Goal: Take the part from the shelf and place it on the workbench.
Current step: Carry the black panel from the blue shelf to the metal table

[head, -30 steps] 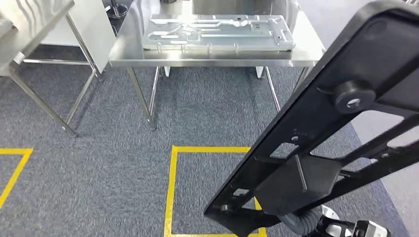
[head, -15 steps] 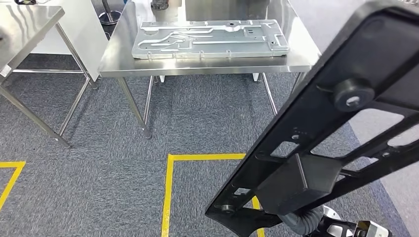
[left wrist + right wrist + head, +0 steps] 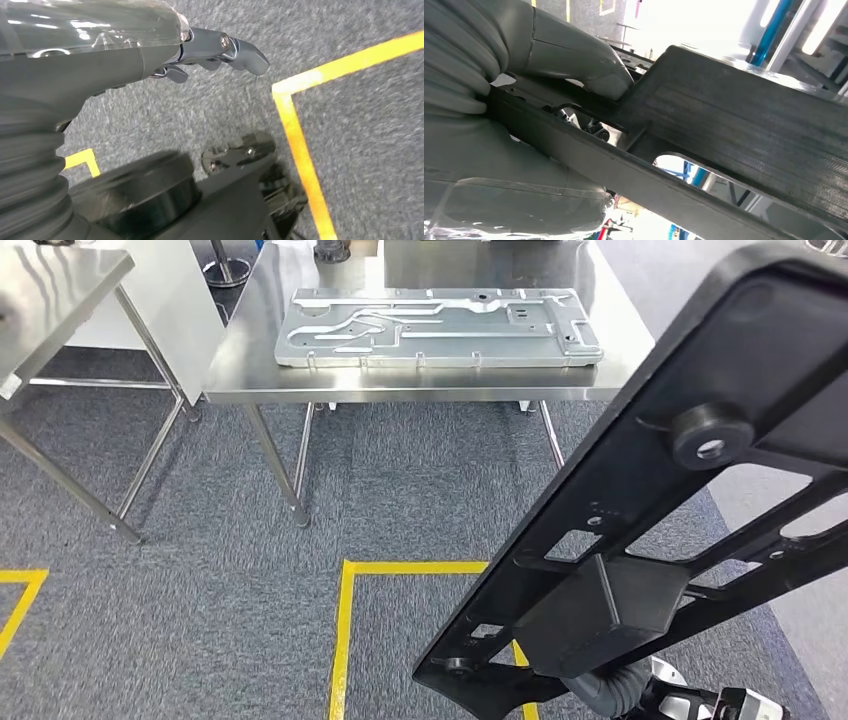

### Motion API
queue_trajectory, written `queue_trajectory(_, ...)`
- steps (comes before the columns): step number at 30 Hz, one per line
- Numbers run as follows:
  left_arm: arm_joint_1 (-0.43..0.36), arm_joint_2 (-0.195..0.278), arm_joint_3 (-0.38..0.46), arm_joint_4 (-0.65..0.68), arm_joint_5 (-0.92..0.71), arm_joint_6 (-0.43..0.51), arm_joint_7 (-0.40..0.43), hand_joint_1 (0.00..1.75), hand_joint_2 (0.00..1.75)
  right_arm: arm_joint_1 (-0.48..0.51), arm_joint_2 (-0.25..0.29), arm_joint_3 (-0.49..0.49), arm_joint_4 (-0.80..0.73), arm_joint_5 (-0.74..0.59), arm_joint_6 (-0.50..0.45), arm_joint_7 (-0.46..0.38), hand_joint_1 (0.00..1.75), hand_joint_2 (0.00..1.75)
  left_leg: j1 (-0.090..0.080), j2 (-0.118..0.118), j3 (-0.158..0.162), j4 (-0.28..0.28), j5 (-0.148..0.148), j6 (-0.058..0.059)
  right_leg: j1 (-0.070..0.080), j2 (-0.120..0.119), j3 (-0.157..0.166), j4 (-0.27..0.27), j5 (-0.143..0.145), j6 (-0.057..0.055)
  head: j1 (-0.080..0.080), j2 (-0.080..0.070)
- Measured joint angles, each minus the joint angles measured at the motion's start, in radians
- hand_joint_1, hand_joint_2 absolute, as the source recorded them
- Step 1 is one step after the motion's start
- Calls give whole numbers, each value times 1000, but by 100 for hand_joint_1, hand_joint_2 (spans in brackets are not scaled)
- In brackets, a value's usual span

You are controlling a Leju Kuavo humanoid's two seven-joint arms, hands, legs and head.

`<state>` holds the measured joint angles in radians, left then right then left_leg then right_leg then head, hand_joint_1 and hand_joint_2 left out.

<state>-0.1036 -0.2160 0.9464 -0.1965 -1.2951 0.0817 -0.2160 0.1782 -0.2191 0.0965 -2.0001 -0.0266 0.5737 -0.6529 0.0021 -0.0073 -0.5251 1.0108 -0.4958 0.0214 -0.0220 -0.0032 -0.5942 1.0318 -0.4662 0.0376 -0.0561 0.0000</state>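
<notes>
A long black frame part [image 3: 650, 520] with cut-outs and a round boss rises slantwise from the lower middle to the upper right of the head view. My right hand [image 3: 574, 65] grips its lower end, with the thumb pressed on the black part [image 3: 724, 125]. The steel workbench [image 3: 240, 360] stands ahead across the carpet. A flat silver machined plate [image 3: 440, 325] lies on it. My left hand [image 3: 210, 47] hangs over the carpet, its fingers stretched out and holding nothing.
A second steel table [image 3: 50, 290] stands at the far left, with a white panel between the two tables. A yellow taped square [image 3: 345, 640] marks the grey carpet in front of me. The workbench's thin legs [image 3: 275, 460] reach the floor ahead.
The whole view has shifted: the workbench sits lower in the picture than a second ago, so the camera has moved. The black part keeps its place in my right hand.
</notes>
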Motion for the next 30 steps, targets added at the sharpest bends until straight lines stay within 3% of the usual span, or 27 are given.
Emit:
queue_trajectory(3, -1, 0, 0, 0, 0, 0, 3, 0, 175, 0, 0, 0, -1, 1, 0, 1, 175, 175, -1, 2, 3, 10, -5, -21, 5, 1, 6, -14, 4, -22, 0, 0)
queue_trajectory(5, -2, 0, 0, 0, 0, 0, 4, 0, 175, -1, 0, 0, -4, 1, 0, 1, 175, 175, 0, 2, -8, 49, -26, -30, 2, 1, 20, -20, 2, -33, 0, 0)
queue_trajectory(8, -2, 0, 0, 0, 0, 0, 4, 0, 175, -2, 0, 0, -6, 1, 1, 3, 175, 175, 2, 2, -101, 221, -108, -39, 3, 0, 31, -22, -6, -46, 0, 0)
queue_trajectory(9, -1, 0, 0, 0, 0, 0, 4, 0, 175, -1, 0, 0, -6, 1, 1, 4, 175, 175, 2, 2, -136, 272, -124, -41, 5, 1, 33, -22, -9, -48, 0, 0)
queue_trajectory(10, 0, 0, 0, 0, 0, 0, 4, 0, 175, -1, 0, 0, -6, 1, 1, 5, 175, 175, 2, 2, -156, 292, -120, -41, 6, 2, 37, -22, -13, -48, 0, 0)
queue_trajectory(11, 1, 1, 0, 0, 0, 1, 4, 0, 175, 0, 0, 0, -6, 1, 1, 5, 175, 175, 2, 2, -158, 273, -94, -41, 7, 3, 42, -22, -17, -48, 0, 0)
queue_trajectory(13, 2, 1, 0, 0, 0, 2, 4, 0, 175, 0, 0, 0, -6, 1, 1, 5, 175, 175, 1, 3, -115, 145, -3, -34, 8, 5, 58, -22, -28, -44, 0, 0)
queue_trajectory(15, 1, 1, 0, 0, 0, 2, 4, 0, 175, 0, 0, 0, -7, 1, 2, 5, 175, 175, -4, 3, -77, 40, 38, -23, 10, 5, 66, -21, -36, -37, 0, 0)
queue_trajectory(17, 2, 2, 0, 0, 0, 2, 4, 0, 175, 1, 0, 0, -7, 1, 2, 6, 175, 175, -10, 3, -72, 20, 36, -11, 10, 5, 66, -21, -40, -26, 0, 0)
queue_trajectory(20, 4, 1, 0, 0, 0, 2, 3, 0, 175, 1, 1, 0, -11, 1, 2, 6, 175, 175, -4, 3, -60, 4, 50, 6, 10, 5, 63, -5, -58, -8, 0, 0)
queue_trajectory(22, 2, 1, 0, 0, 1, 2, 2, 0, 175, 2, 2, 0, -12, 0, 2, 5, 175, 175, 0, 4, -51, -5, 49, 15, 7, 4, 15, 91, -104, 0, 0, 0)
queue_trajectory(24, 2, 1, 0, 0, 1, 2, 2, 0, 175, 5, 2, 0, -12, 0, 2, 6, 175, 175, -1, 3, -46, -6, 43, 19, 4, 4, -66, 225, -147, 7, 0, 0)
queue_trajectory(25, 3, 1, 0, 0, 1, 2, 2, 0, 175, 7, 2, 0, -11, 0, 2, 6, 175, 175, -1, 3, -42, -6, 39, 20, 2, 4, -93, 259, -144, 9, 0, 0)
queue_trajectory(26, 4, 1, 0, 0, 1, 2, 2, 0, 175, 8, 2, 0, -11, 0, 2, 6, 175, 175, -1, 2, -37, -5, 35, 19, 0, 4, -100, 253, -120, 11, 0, 0)
queue_trajectory(28, 5, 1, 0, 0, 2, 2, 2, 0, 175, 8, 2, 0, -11, 0, 2, 6, 175, 175, -1, 0, -22, -5, 24, 14, -3, 3, -59, 137, -34, 10, 0, 0)
queue_trajectory(30, 4, 0, 0, 0, 3, 2, 2, 0, 175, 8, 2, 0, -11, 0, 3, 6, 175, 175, -3, -1, -13, -3, 13, 4, 0, 2, -10, 18, 15, 4, 0, 0)
